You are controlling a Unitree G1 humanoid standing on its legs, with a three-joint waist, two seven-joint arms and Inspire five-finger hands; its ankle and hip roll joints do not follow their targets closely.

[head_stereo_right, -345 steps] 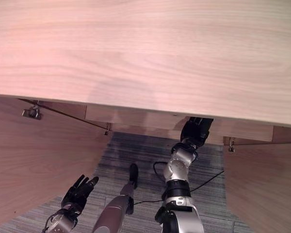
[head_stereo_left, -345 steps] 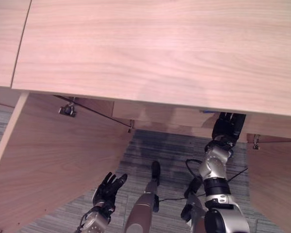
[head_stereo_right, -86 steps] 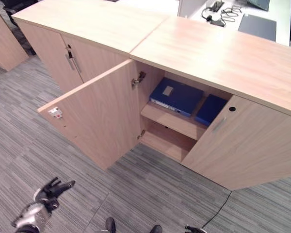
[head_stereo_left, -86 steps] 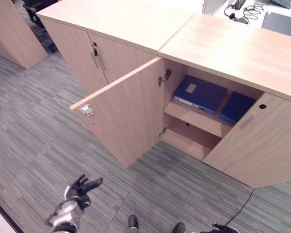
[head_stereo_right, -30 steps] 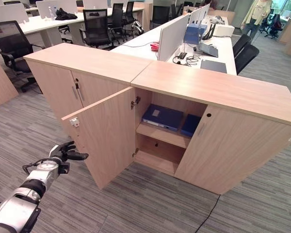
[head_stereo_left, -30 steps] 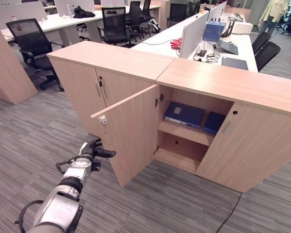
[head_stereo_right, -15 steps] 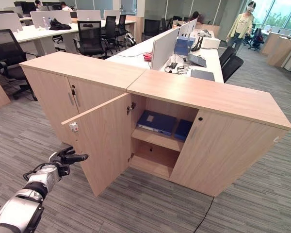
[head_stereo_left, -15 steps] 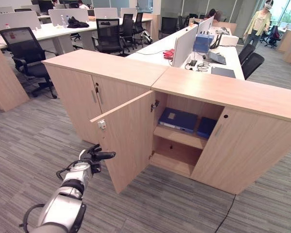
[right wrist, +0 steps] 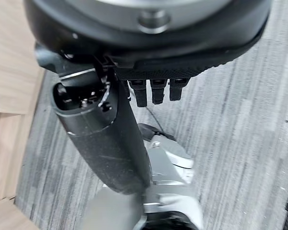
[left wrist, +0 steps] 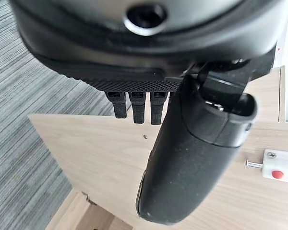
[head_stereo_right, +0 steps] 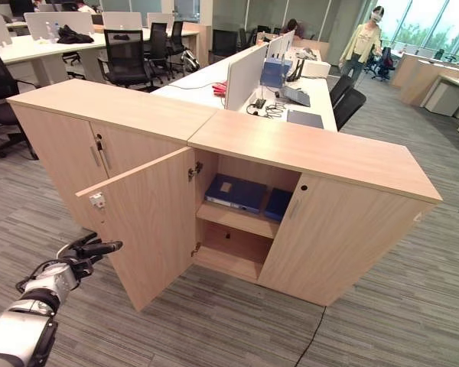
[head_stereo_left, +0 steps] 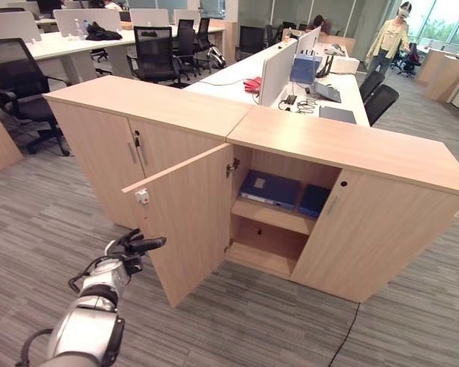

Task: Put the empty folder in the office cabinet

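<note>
Folder (head_stereo_left: pixel 269 188) lies on the open cabinet's (head_stereo_left: pixel 344 149) shelf; left hand (head_stereo_left: pixel 130 247) spread, empty.

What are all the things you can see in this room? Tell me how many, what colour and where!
Office cabinet: one, light wood, middle of the room, its left door swung open, its right door shut.
Second cabinet: one, light wood, joined on the left, doors shut.
Folders: two, blue, lying on the upper shelf inside the open cabinet.
Lower shelf: one, light wood, nothing seen on it.
Office chairs: several, black, by the desks behind.
Desks: white, behind the cabinets, carrying screens and cables.
Carpet: grey, striped, covering the floor.
People: several, one in a yellow top, far back right, others seated at the desks behind.
Left hand: dark, fingers straight, beside the open door's edge.
Right hand: dark, fingers straight, above the carpet.
</note>
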